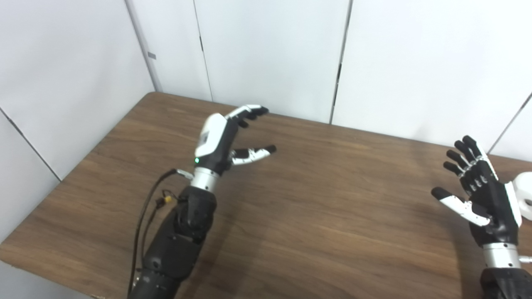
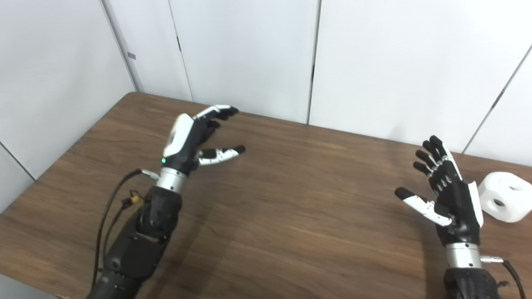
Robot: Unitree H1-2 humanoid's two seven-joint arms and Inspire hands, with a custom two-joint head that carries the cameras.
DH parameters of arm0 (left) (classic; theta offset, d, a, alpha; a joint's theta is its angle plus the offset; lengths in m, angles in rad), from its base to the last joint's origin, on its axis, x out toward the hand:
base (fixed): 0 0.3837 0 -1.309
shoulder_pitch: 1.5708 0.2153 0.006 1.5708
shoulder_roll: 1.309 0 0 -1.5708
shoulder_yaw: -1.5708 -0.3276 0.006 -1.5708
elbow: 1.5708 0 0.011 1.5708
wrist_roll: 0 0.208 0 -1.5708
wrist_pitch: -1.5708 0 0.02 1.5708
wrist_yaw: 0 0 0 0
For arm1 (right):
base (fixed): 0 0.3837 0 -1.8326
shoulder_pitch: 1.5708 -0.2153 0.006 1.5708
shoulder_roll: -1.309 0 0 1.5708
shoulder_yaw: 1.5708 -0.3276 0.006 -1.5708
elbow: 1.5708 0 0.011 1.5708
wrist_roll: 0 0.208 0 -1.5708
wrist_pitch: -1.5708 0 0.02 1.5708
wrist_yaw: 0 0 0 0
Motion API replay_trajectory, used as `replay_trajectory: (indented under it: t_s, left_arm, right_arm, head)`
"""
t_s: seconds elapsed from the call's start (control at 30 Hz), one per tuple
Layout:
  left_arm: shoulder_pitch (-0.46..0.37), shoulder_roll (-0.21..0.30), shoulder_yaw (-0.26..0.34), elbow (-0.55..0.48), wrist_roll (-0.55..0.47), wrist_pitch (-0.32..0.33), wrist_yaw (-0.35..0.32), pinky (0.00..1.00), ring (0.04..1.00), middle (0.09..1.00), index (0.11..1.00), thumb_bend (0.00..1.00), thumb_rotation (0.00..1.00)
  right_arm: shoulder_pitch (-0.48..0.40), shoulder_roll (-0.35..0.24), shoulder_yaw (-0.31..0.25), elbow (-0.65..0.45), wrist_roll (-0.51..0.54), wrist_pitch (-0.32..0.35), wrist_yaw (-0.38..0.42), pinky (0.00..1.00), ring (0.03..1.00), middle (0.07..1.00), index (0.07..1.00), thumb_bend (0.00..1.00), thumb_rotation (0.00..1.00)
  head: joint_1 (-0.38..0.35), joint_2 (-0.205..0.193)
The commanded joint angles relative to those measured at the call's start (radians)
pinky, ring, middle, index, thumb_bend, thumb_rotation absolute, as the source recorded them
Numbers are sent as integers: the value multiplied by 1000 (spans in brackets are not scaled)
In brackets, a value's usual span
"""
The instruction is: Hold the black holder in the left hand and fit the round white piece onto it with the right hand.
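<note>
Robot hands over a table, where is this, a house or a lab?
Probably a lab or test room: a bare brown wooden table boxed in by plain white wall panels, with only a rounded white plastic block with holes on it.

Brown wooden table (image 2: 299,216), white panelled walls (image 2: 374,62) behind it
</note>
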Motion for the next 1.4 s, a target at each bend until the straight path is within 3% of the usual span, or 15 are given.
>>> replay_trajectory:
  t_s: [0.0, 0.2, 0.37, 0.6, 0.83, 1.0, 1.37]
  left_arm:
    - [-47, 27, 11, -54, 8, 15, 14, 666, 754, 762, 741, 732, 117]
    - [-57, 71, 31, -76, 42, 56, 25, 646, 755, 776, 741, 744, 140]
    - [-53, 115, 20, -87, 149, 123, 17, 626, 755, 804, 747, 775, 184]
    - [-58, 142, 31, -88, 237, 268, 14, 761, 954, 950, 801, 852, 271]
    - [-73, 144, 24, -64, 265, 407, -2, 958, 1000, 1000, 869, 944, 379]
    - [-86, 155, 4, -36, 263, 460, -17, 958, 1000, 1000, 893, 997, 467]
    - [-132, 160, -45, 56, 280, 535, -2, 982, 1000, 1000, 877, 1000, 630]
  right_arm:
    - [80, 15, -5, 87, 7, -17, 8, 806, 869, 910, 922, 807, 333]
    - [81, 14, -2, 84, -3, -17, 3, 809, 874, 911, 924, 805, 345]
    - [78, 16, -8, 91, 9, -17, 13, 797, 865, 915, 927, 807, 340]
    - [82, 20, -6, 76, -5, -17, 0, 782, 851, 911, 928, 796, 342]
    - [82, 21, -9, 78, 3, -17, 8, 791, 850, 909, 924, 793, 331]
    - [82, 20, -10, 79, 6, -17, 13, 788, 855, 911, 925, 796, 331]
    - [91, 21, -8, 69, 7, -17, 14, 786, 854, 912, 928, 803, 343]
  head:
    - [0, 1]
    - [-4, 7]
    - [3, 6]
    - [7, 5]
    - [7, 8]
    - [6, 10]
    - [0, 18]
